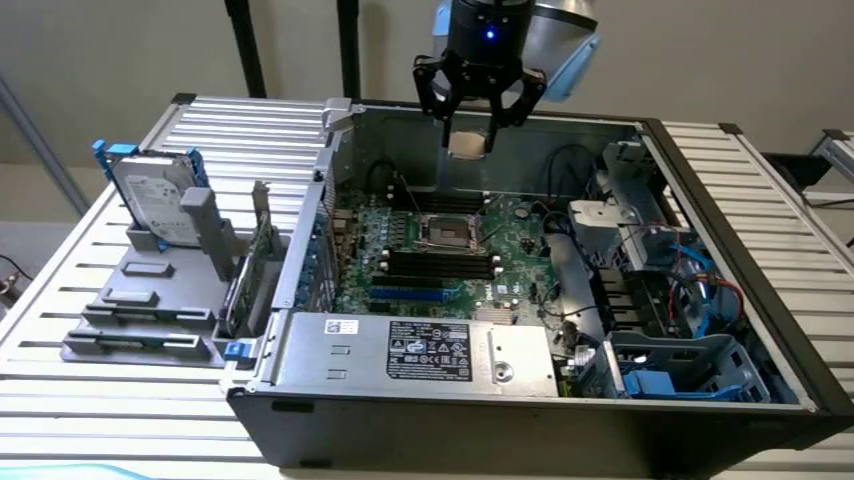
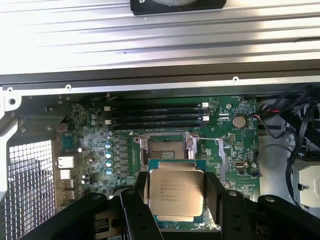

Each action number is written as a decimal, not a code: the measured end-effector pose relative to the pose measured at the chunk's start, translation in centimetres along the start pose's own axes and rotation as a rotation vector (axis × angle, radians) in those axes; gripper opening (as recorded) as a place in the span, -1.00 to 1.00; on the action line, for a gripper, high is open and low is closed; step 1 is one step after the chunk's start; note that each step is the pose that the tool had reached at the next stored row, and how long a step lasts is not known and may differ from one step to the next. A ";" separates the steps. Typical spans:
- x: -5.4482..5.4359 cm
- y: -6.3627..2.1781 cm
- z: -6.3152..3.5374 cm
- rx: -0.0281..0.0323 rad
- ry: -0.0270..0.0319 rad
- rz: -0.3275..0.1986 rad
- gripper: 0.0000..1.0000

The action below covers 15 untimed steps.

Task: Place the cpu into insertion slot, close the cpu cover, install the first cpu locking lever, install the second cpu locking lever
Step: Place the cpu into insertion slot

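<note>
My gripper [image 1: 470,143] hangs above the open computer case, shut on the cpu [image 1: 469,145], a small pale square chip held between its black fingers [image 1: 503,120]. In the wrist view the cpu [image 2: 176,194] shows its cream face with fine print, clamped on both sides. Below it on the green circuit board lies the insertion slot [image 1: 446,231], a dark square socket with a silvery rim, seen also in the wrist view [image 2: 167,146]. The cpu is well above the socket, not touching it. Thin wire levers [image 2: 210,138] run beside the socket. I cannot make out the cpu cover apart from the rim.
Long black memory slots [image 1: 438,265] lie just in front of the socket. A power supply box [image 1: 414,355] fills the case's near side. Cables and drive bays [image 1: 667,290] crowd the exterior view's right. A hard drive [image 1: 154,195] and grey brackets sit on the slatted table at the left.
</note>
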<state>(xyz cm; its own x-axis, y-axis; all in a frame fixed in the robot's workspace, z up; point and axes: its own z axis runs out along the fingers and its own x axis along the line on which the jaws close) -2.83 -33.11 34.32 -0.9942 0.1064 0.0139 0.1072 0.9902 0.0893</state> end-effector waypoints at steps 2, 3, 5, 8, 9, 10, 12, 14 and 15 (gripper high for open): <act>0.0 -0.01 0.08 -0.0008 -0.0033 0.036 0.09; 0.0 -0.01 0.11 -0.0009 -0.0048 0.053 0.09; 0.0 -0.02 0.16 -0.0015 -0.0079 0.088 0.09; 0.0 -0.02 0.22 -0.0022 -0.0126 0.140 0.09; 0.0 -0.02 0.23 -0.0025 -0.0142 0.157 0.09; 0.0 -0.02 0.25 -0.0028 -0.0158 0.175 0.09; 0.0 -0.03 0.29 -0.0033 -0.0190 0.211 0.09; 0.0 -0.03 0.32 -0.0037 -0.0221 0.246 0.09; 0.0 -0.03 0.33 -0.0040 -0.0237 0.263 0.09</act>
<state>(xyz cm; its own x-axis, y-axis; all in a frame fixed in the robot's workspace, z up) -2.84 -33.11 33.99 -0.9318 0.3626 0.0138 0.3623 0.9277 0.0896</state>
